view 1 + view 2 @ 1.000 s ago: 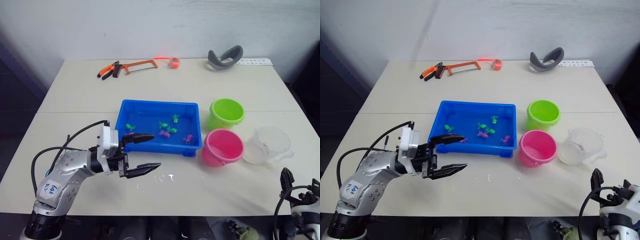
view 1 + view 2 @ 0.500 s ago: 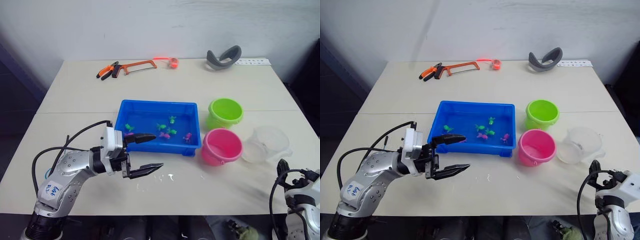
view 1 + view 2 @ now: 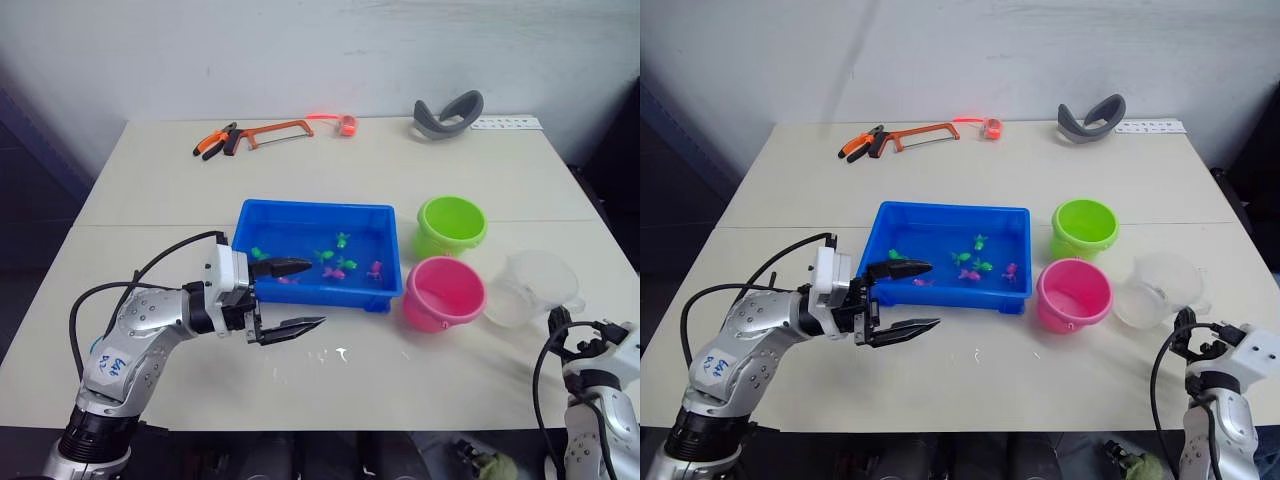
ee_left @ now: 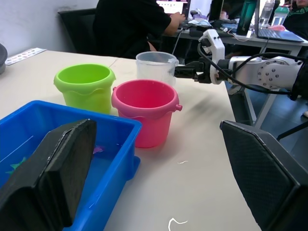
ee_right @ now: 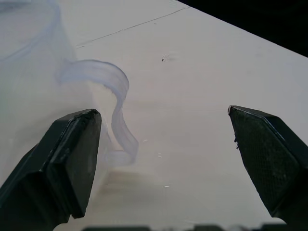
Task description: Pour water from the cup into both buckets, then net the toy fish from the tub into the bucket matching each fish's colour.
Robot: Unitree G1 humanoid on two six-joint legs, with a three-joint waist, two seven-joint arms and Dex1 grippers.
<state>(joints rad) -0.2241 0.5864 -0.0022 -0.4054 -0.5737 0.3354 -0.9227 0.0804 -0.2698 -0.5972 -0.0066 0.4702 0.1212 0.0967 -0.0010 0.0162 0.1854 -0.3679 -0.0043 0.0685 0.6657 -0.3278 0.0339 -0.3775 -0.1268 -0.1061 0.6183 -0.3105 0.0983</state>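
Observation:
The blue tub [image 3: 312, 208] sits mid-table, holding water and several tiny green and pink toy fish [image 3: 343, 240]. To its right stand the lime green bucket [image 3: 452, 225] and, nearer, the pink bucket [image 3: 444, 292]. The clear cup [image 3: 535, 288] stands right of the pink bucket. My left gripper [image 3: 300, 296] is open and empty at the tub's near left corner, one finger over the front rim. My right gripper [image 5: 161, 113] is open just short of the cup [image 5: 29, 96]; the cup's handle [image 5: 118, 106] lies between its fingers, untouched.
Along the table's far edge lie an orange hacksaw [image 3: 280, 130], pliers [image 3: 215, 140], a red tape roll [image 3: 347, 124], a grey curved headband [image 3: 450, 112] and a white strip [image 3: 510, 124]. A person in black [image 4: 130, 24] sits at a desk beyond the table.
My right gripper has come forward and slightly down from the table's near right edge and closed in on the cup. My left gripper has stayed almost still at the tub's front rim.

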